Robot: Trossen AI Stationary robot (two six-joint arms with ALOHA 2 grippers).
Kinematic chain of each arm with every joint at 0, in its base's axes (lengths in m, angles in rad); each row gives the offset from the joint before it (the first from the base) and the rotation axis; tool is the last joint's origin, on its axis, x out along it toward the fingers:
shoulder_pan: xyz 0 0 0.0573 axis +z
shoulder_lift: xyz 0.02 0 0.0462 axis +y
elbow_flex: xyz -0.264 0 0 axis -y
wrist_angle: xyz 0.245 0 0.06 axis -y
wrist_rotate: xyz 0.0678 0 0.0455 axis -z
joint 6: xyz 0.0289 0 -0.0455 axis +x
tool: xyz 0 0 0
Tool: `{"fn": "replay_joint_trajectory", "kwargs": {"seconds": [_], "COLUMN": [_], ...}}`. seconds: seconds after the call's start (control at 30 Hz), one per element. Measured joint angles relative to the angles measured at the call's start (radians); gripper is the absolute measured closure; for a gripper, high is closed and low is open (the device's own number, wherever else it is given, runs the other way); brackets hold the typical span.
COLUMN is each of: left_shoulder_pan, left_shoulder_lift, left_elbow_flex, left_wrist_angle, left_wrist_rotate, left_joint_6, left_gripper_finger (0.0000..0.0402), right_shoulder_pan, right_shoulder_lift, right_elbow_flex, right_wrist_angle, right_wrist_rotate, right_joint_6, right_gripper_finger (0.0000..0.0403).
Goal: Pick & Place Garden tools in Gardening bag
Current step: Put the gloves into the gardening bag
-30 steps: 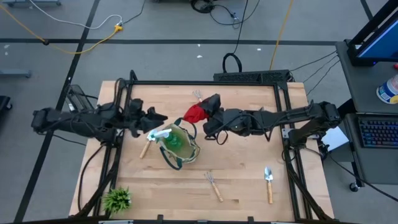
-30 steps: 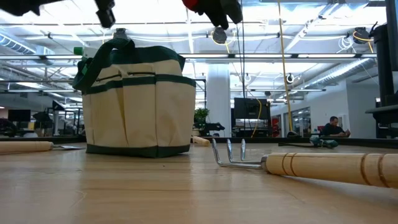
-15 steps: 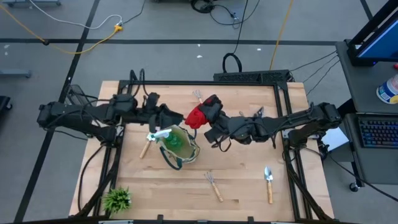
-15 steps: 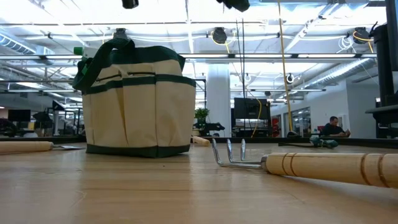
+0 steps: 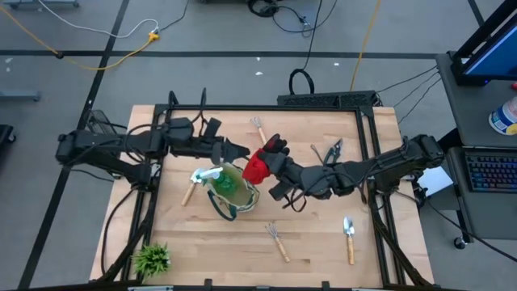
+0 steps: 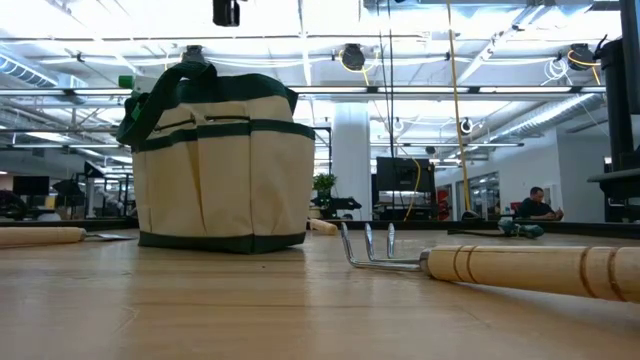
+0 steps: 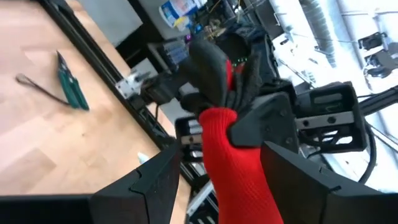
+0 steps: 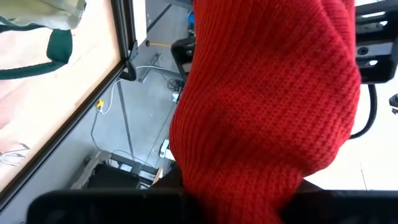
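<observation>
Gloves (image 5: 257, 166), red and black, hang pinched in the right gripper (image 5: 271, 161) just over the gardening bag (image 5: 233, 187), left gripper (image 5: 239, 151) fingers apart beside them, spray bottle (image 5: 224, 179) inside, 5 tools left.

No text, label, brand or number can be read anywhere in these views.

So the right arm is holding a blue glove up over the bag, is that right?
Not quite: the glove is red and black, not blue, as the high view and both wrist views show. The right end effector does hold it above the gardening bag.
</observation>
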Motion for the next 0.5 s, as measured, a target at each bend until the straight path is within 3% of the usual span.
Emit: {"fn": "replay_joint_trajectory", "kwargs": {"seconds": [0.5], "left_shoulder_pan": [-0.023], "left_shoulder_lift": [0.075], "left_elbow_flex": [0.0], "left_wrist_angle": [0.105], "left_wrist_rotate": [0.079], "left_joint_6": [-0.086], "left_gripper_finger": [0.0174], "right_shoulder_pan": [-0.003], "right_shoulder_lift": [0.0], "right_elbow_flex": [0.0], "right_wrist_angle": [-0.07], "right_wrist_rotate": [-0.005], "right_joint_6": [-0.016], "right_gripper_finger": [0.0351]}}
